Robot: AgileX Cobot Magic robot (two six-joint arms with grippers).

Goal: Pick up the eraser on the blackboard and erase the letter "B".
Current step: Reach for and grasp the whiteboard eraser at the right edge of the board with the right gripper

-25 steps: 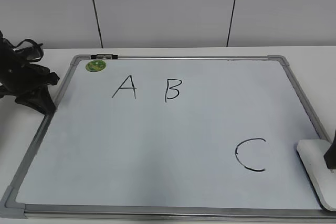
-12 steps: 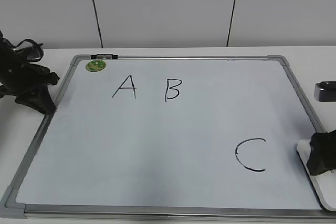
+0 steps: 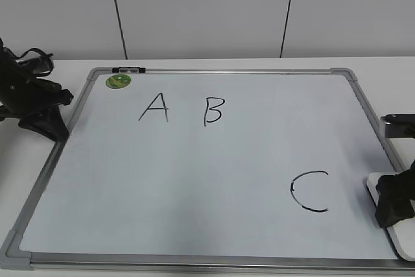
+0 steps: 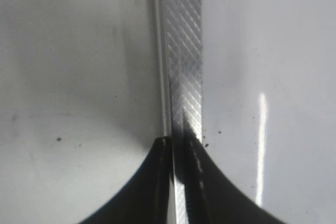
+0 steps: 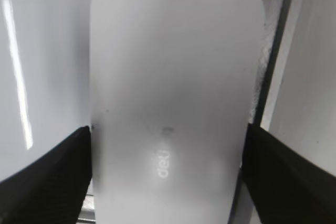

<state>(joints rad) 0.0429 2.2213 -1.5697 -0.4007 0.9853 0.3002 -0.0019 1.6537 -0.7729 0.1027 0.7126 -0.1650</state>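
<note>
White, rounded plastic eraser [image 5: 173,103] lies at the silver-framed whiteboard's [image 3: 194,180] right edge, lengthwise between your right gripper's [image 5: 168,177] open fingers, ungrasped. Black marker "B" [image 3: 213,111] lies up-left; left gripper [image 4: 178,145] looks closed, empty.

Left gripper [image 3: 45,124] low, jaws closed together; right gripper [image 5: 167,145] lowered, jaws spread wide.

White eraser [image 5: 173,103] flat on blackboard [image 3: 194,173] edge; "B" [image 3: 213,111] intact
</note>
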